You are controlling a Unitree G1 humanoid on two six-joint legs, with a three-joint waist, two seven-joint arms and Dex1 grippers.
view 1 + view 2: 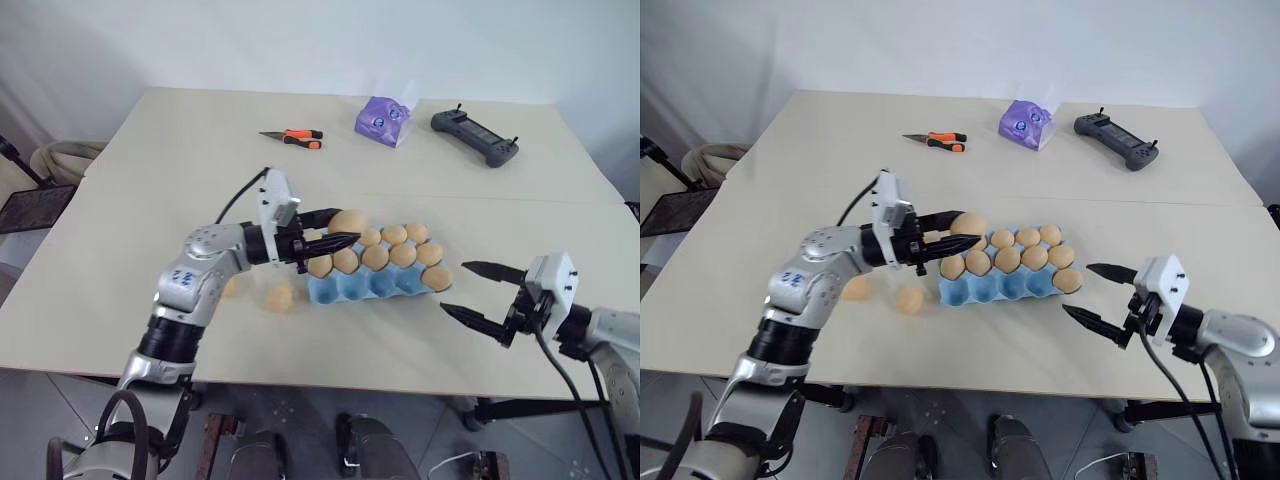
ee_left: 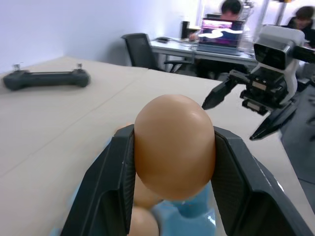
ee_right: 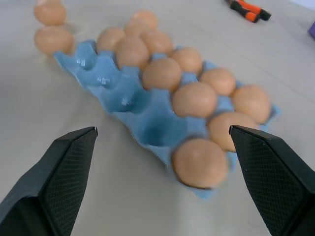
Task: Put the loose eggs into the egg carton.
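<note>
Big beige tabletop (image 1: 150, 300), two slabs joined by a seam. Light blue egg carton (image 1: 352, 291) sits near the front edge, between the two arms, most cups in its far rows filled with tan eggs, near row of cups bare apart from one egg at the right-hand end. Left claw (image 1: 338, 229) hovers over the carton's left end, fingers pinched on one loose egg (image 2: 173, 146), held off the tray. Right claw (image 1: 468, 291) stands spread wide, nothing in it, just right of the carton, not touching. Two more loose eggs (image 1: 909, 299) lie on the tabletop left of the carton, one near it, one further left. Far side: black controller (image 1: 475, 137), purple bag (image 1: 384, 120), orange-handled pliers (image 1: 295, 137), well apart from the carton.
</note>
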